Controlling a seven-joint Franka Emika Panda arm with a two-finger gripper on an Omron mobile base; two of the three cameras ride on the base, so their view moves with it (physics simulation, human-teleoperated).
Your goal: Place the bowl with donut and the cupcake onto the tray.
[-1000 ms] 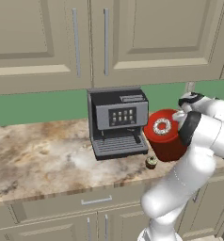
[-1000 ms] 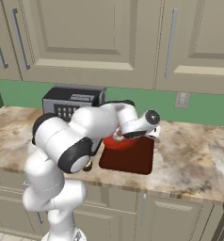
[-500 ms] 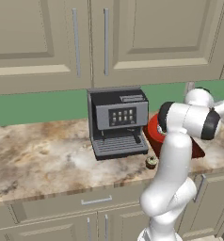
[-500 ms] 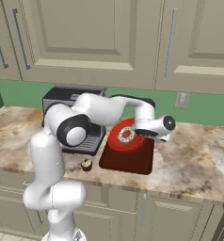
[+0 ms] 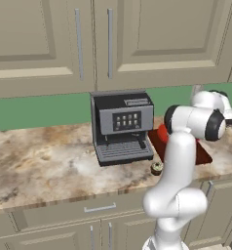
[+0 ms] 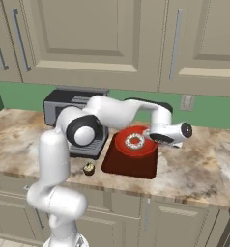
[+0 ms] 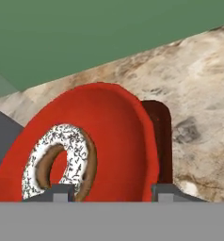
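The bowl (image 6: 134,143) is seen resting on the tray (image 6: 131,166), toward the tray's back half, rim level and opening upward. One donut (image 6: 135,141) is held inside it, lying flat near the bowl's centre with its hole facing up. In the hand view the donut (image 7: 60,163) is seen lying near the middle of the bowl (image 7: 114,136), and a strip of the tray (image 7: 162,141) is exposed just past the bowl's rim.

The tray is laid on the counter (image 6: 204,169) just beside the coffee machine (image 5: 122,126), its long axis running from the counter's front edge toward the back wall.

The cupcake (image 6: 89,169) is left upright on the counter, off the tray, near its front left corner and before the machine.

The gripper (image 7: 111,194) is spread, its fingertips (image 7: 62,192) set either side of the bowl's near rim; contact cannot be told.
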